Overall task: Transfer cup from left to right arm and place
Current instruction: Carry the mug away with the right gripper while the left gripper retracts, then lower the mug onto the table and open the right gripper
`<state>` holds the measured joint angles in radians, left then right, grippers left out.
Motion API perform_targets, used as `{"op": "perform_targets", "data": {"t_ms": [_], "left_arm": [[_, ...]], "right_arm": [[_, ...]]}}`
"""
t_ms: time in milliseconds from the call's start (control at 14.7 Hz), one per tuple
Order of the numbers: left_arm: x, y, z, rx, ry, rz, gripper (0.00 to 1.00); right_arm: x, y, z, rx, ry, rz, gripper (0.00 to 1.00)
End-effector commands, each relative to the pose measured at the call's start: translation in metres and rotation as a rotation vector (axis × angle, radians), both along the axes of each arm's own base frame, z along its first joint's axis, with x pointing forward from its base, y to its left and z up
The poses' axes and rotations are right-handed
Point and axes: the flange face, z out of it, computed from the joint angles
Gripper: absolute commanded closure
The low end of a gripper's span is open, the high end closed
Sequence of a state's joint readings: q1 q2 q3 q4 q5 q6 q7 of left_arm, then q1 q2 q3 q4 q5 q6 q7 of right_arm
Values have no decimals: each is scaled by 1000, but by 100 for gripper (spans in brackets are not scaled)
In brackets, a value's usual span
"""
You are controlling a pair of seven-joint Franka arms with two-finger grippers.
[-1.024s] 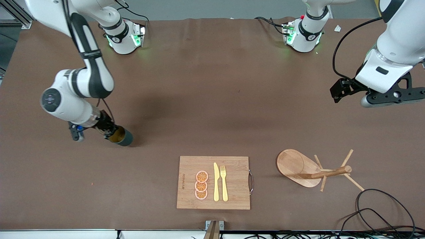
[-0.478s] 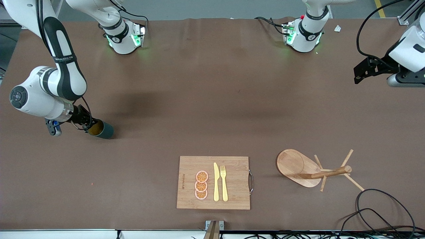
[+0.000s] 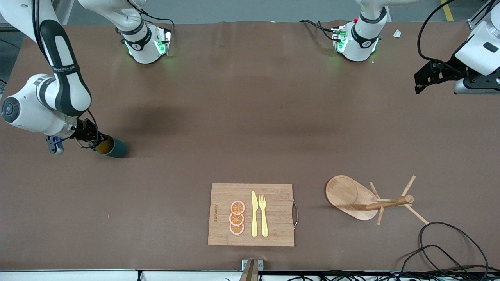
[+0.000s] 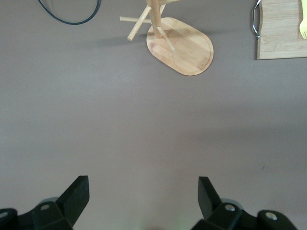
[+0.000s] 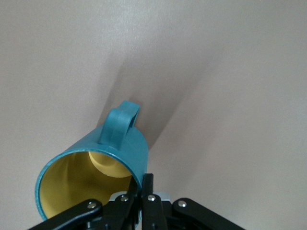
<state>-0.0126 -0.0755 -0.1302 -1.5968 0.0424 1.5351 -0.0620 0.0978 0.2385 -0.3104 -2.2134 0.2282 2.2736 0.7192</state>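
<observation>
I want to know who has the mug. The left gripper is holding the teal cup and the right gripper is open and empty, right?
Swapped. The right gripper is shut on the rim of the cup, as the right wrist view shows. The left gripper is open and empty over bare table toward the left arm's end.

High front camera faces robots; wrist cameras look down at table (image 3: pixel 250 117)
</observation>
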Motion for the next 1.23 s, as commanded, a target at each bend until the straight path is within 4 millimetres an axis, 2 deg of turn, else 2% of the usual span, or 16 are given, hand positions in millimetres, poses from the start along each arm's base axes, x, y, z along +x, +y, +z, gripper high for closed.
{"op": "perform_targets", "data": {"t_ms": [0,68,137,205,273,341,546,751,956,1160], "left_arm": [[-6,-2,4,-20,-13,4,0],[-6,2,4,-21,-11,7,0],[-5,5,4,-22,-9,12,0],[-5,4,3,-20,-8,14,0],[-5,4,3,-20,-8,15,0],[-3,5,3,-21,-8,17,0],[-2,6,4,-21,-8,17,0],[-1,17,7,-24,-15,35,0],[1,18,8,-25,-22,36,0],[1,18,8,-25,-23,36,0]], "right_arm": [[-8,2,7,-26,-1,61,76],[-8,1,7,-40,3,73,46],[-9,-6,7,-40,3,71,33],[-8,-11,8,-39,-4,81,25],[-7,-11,12,-29,-7,132,4],[-2,-12,21,-10,9,179,0],[32,-7,87,40,38,286,0],[55,0,151,96,-3,588,0],[66,-1,191,119,-65,876,0],[71,3,239,80,-36,944,0]]}}
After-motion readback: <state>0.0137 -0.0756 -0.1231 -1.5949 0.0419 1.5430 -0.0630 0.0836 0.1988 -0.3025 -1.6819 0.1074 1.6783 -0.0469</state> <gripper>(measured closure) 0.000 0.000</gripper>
